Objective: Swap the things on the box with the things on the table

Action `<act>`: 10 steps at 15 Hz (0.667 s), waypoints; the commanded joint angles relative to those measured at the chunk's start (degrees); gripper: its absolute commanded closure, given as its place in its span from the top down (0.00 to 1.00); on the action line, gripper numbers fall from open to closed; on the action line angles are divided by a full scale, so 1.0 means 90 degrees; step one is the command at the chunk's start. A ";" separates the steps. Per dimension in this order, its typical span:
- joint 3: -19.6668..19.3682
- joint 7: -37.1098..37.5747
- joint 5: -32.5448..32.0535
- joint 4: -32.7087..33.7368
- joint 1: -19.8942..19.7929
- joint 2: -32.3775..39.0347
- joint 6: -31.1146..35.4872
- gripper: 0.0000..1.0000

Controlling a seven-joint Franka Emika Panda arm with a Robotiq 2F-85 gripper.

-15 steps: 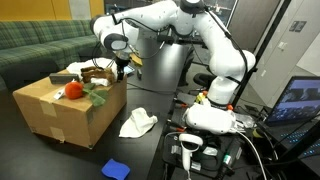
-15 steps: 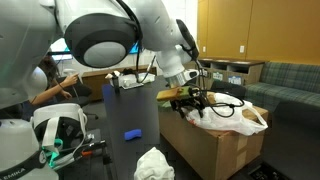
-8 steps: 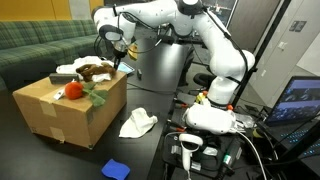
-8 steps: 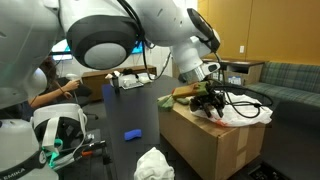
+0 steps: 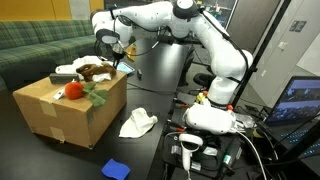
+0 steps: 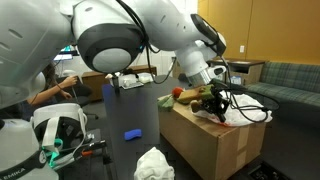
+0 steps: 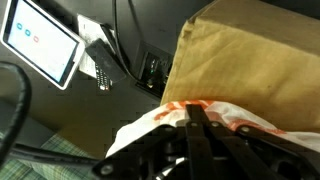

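The box (image 5: 62, 108) (image 6: 212, 145) stands on the black table (image 5: 55, 155). On its top lie a red flower with a green stem (image 5: 74, 91), a brown thing (image 5: 96, 68) and a white plastic bag with orange print (image 7: 140, 130) (image 6: 246, 113). My gripper (image 5: 119, 63) (image 6: 213, 103) (image 7: 195, 106) sits low over the box's top at the bag's edge, fingers pressed together on a fold of the bag. On the table lie a crumpled white cloth (image 5: 138, 123) (image 6: 152, 163) and a blue block (image 5: 116, 168).
A green striped sofa (image 5: 30, 45) is behind the box. The robot base (image 5: 210, 120) with cables and a laptop (image 5: 300, 100) crowd one side. A person (image 6: 50, 85) sits at the back.
The gripper has gone from open to shut. It shifted a little along the box's top and settled onto the white bag. The box and the things on the table have not moved.
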 commanded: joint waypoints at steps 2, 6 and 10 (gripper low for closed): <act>0.0235 -0.0313 0.0114 0.0616 -0.0063 0.0023 0.0218 0.00; 0.0641 -0.0313 0.0253 0.0940 -0.0395 -0.0156 0.0188 0.00; 0.1005 -0.0303 0.0474 0.1278 -0.0681 -0.0539 0.0170 0.00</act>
